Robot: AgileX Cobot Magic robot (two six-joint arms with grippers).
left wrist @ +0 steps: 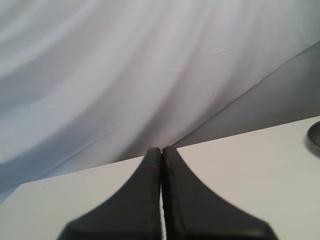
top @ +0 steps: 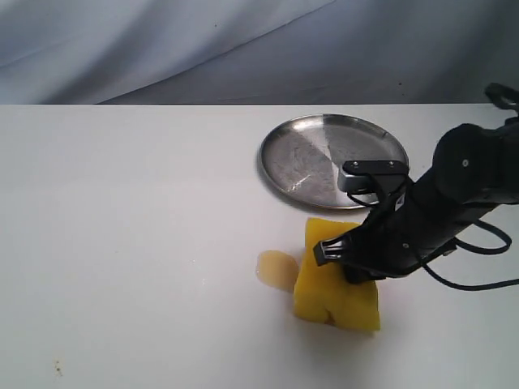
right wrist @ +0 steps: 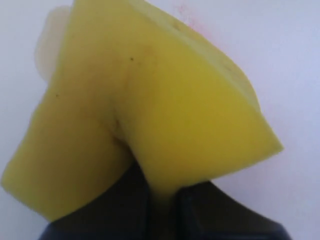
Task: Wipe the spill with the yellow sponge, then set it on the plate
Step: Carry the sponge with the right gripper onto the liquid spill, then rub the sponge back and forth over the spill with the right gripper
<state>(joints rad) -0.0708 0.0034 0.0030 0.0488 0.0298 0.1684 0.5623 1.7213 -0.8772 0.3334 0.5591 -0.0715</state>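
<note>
White tabletop [top: 122, 243] fills the scene, and near its front edge on the left lies a tiny dark speck [top: 58, 370]. Further in, right of centre, the yellow sponge [top: 336, 279] rests on the table with its lower edge down and its upper part lifted and bent. The right gripper [top: 345, 259] reaches in from the right and is clamped on the sponge, its black fingers pinching the foam so that it folds into a deep crease. The right wrist view shows the same grip from close up: the sponge [right wrist: 150, 115] bulges out on either side of the closed fingers [right wrist: 125, 210]. The spill [top: 277, 269], a small amber puddle, sits on the table touching the sponge's left edge. A black cable [top: 478, 279] loops out from the right arm. Behind the sponge and arm, near but not touching them, lies the plate [top: 324, 158], round and silver, with nothing on it. The left gripper [left wrist: 161, 165] appears only in its own wrist view, its two fingers pressed together with nothing between them, raised above the table, and a sliver of the plate [left wrist: 315, 137] shows at the edge. Farthest back hangs a pale grey-blue cloth [top: 243, 40].
</note>
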